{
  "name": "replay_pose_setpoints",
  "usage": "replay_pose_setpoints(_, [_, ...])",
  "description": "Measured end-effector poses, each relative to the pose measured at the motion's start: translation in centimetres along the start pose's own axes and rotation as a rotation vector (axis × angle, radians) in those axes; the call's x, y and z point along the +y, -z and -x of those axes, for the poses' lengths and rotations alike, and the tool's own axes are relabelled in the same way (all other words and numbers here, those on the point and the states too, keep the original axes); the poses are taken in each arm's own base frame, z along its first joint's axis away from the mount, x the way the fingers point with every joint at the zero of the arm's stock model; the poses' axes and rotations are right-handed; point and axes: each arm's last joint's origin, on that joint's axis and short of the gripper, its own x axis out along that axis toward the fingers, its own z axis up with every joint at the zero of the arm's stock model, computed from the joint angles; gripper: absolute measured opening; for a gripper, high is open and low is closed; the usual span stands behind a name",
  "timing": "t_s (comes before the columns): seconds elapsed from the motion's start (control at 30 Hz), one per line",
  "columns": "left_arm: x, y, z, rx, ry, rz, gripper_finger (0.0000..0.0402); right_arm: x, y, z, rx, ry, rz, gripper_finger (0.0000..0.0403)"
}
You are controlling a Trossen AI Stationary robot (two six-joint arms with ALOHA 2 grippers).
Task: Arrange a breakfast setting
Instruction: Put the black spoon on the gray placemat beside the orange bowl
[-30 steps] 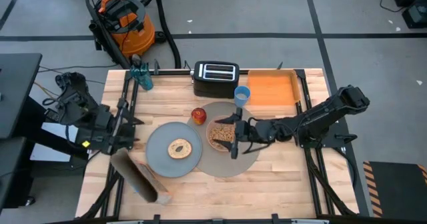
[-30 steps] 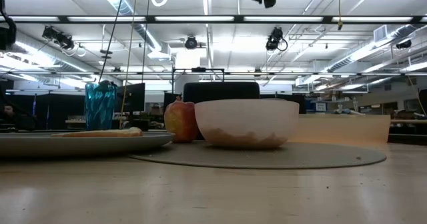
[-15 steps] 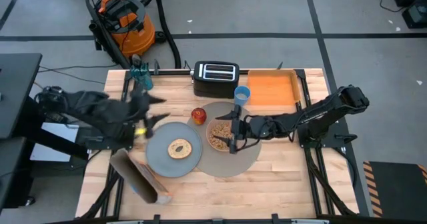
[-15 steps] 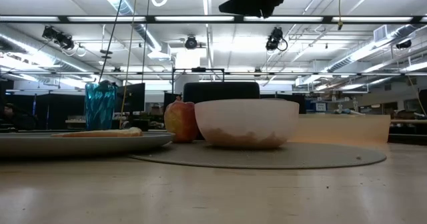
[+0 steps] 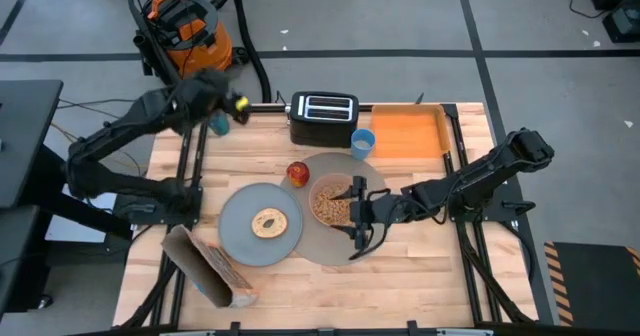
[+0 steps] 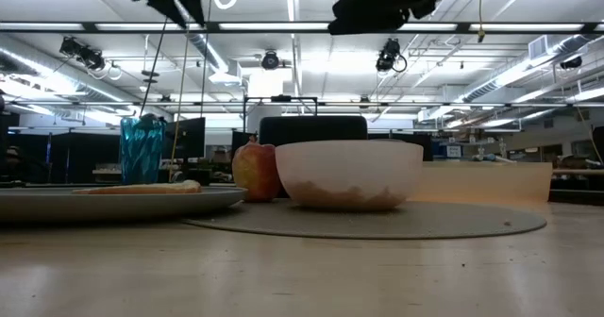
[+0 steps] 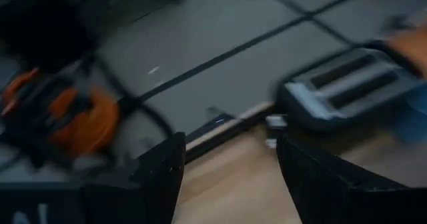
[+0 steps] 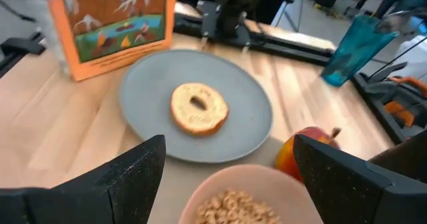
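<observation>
The pink bowl (image 5: 333,204) with cereal stands on the large grey mat (image 5: 345,238). The grey-blue plate (image 5: 250,238) lies left of it and bears the bagel (image 5: 268,222). The red apple (image 5: 298,173) stands at the mat's far left rim, and the blue cup (image 5: 362,142) at its far edge. My right gripper (image 5: 358,219) hovers open and empty above the mat, beside the bowl's right side. In the right wrist view it (image 8: 230,151) faces the bowl (image 8: 243,197), bagel (image 8: 199,109) and apple (image 8: 308,151). My left gripper (image 5: 230,104) is open, raised over the far left corner. No spoon shows.
The black toaster (image 5: 323,116) and the orange tray (image 5: 408,134) stand along the far edge. A teal tumbler (image 5: 216,123) stands at the far left, under my left gripper. A cereal box (image 5: 205,266) stands at the near left corner. An orange vacuum (image 5: 185,31) stands on the floor beyond.
My left arm has swung up from the table's left edge and gone toward the far left corner, ending above the teal tumbler. My right gripper has moved a little toward the near edge, from over the bowl to its right side. The dishes have stayed where they were.
</observation>
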Motion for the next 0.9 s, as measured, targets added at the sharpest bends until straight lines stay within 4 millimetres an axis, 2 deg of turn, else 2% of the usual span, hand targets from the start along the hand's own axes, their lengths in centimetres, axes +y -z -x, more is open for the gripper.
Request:
replay_pose_setpoints(0.17, [3.6, -0.2, -1.9, 0.066, -0.178, 0.146, 0.0242, 0.8, 0.1, 0.4, 0.013, -0.026, -0.010, 0.0336])
replay_pose_setpoints(0.3, [5.0, -0.3, -3.5, 0.101, -0.264, 0.202, 0.0245, 1.6, 0.0, 0.7, 0.002, -0.082, 0.007, 0.0336])
replay_pose_setpoints(0.6, [4.9, 0.2, -8.0, 0.237, -0.340, 0.255, 0.0311, 3.4, -0.3, 1.6, -0.040, -0.151, 0.017, 0.0336])
replay_pose_setpoints(0.9, [5.7, 2.3, -11.3, 0.304, -0.545, 0.405, 0.0317, 4.8, -0.4, 2.4, -0.052, -0.196, 0.049, 0.0336])
